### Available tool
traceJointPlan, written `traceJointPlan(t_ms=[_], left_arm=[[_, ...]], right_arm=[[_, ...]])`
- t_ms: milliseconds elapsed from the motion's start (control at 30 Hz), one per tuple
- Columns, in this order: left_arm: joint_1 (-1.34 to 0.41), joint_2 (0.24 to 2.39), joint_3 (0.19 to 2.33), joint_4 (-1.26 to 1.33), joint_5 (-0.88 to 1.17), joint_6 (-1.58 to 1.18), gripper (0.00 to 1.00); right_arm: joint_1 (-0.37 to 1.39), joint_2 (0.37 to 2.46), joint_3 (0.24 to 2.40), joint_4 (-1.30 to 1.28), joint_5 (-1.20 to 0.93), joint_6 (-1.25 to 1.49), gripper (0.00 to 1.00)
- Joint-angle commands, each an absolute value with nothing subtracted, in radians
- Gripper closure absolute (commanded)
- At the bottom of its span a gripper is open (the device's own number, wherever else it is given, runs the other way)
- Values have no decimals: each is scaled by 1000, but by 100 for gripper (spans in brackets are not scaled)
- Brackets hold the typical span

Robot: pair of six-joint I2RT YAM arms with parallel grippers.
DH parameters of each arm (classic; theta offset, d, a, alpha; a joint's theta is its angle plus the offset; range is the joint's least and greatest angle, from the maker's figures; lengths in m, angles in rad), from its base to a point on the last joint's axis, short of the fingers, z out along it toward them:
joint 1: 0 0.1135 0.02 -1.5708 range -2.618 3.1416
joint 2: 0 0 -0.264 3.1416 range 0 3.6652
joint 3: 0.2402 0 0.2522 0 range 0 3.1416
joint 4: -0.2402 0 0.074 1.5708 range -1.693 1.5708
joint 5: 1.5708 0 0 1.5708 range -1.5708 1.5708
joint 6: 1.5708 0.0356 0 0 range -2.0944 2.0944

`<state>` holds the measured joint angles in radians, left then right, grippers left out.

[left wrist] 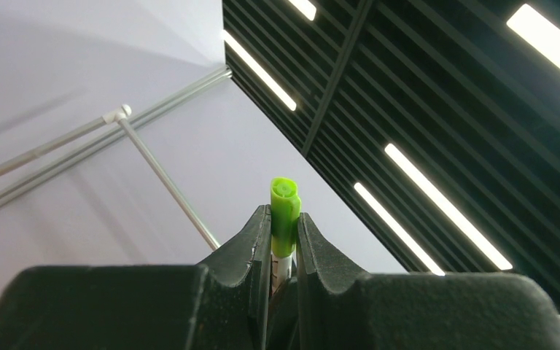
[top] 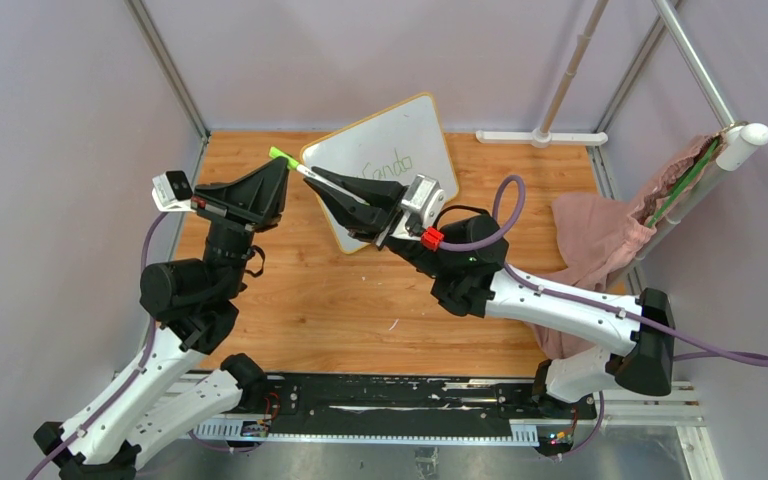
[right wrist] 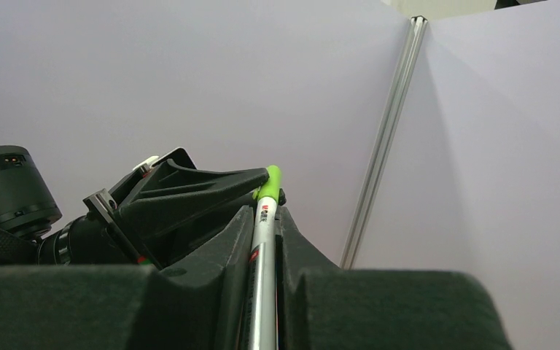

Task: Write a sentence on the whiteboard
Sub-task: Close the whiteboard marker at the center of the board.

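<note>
The whiteboard [top: 405,130] lies tilted at the back of the wooden table [top: 360,300], with part of the green sentence [top: 388,164] showing on it; the rest is hidden behind my right arm. Both grippers meet above the board's left corner. My left gripper [top: 285,168] [left wrist: 284,219] is shut on the marker's bright green cap [left wrist: 285,208] [top: 282,155]. My right gripper [top: 320,182] [right wrist: 264,217] is shut on the marker's silver-white barrel [right wrist: 262,255], which runs up between its fingers to the cap. The marker's tip is hidden.
A pink cloth [top: 600,235] hangs from a white rail at the right and spills onto the table. A white pole base [top: 540,137] sits at the back right. Metal frame posts and lilac walls close in the table.
</note>
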<state>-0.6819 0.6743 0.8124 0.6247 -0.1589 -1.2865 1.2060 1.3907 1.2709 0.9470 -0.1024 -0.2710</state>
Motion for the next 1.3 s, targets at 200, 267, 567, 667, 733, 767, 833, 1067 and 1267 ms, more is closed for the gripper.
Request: traceJointPlan(t_ms=[200, 267, 567, 667, 733, 767, 833, 1067, 1267], left_arm=[[-736, 727, 848, 602, 68, -1256, 100], [-754, 730, 846, 602, 63, -1248, 100], [-756, 722, 833, 602, 55, -1243, 100], [-756, 720, 831, 603, 57, -1244, 100], [-756, 717, 834, 602, 65, -1241, 100], [-756, 716, 834, 604, 68, -1239, 100], [-756, 711, 833, 603, 76, -1233, 100], [-756, 693, 803, 602, 72, -1229, 100], [-756, 662, 767, 603, 14, -1226, 100]], right_arm=[[1233, 1457, 1313, 819, -142, -282, 100], [1233, 1462, 1314, 830, -139, -277, 100], [1233, 1468, 1327, 819, -143, -275, 100], [1233, 1468, 1327, 818, -148, -273, 100], [1233, 1468, 1329, 815, -158, -273, 100], [1233, 1469, 1332, 811, -164, -273, 100], [1233, 1469, 1337, 802, -172, -273, 100], [1246, 1445, 1318, 772, -179, -284, 100], [1259, 1411, 1298, 724, -178, -301, 100]])
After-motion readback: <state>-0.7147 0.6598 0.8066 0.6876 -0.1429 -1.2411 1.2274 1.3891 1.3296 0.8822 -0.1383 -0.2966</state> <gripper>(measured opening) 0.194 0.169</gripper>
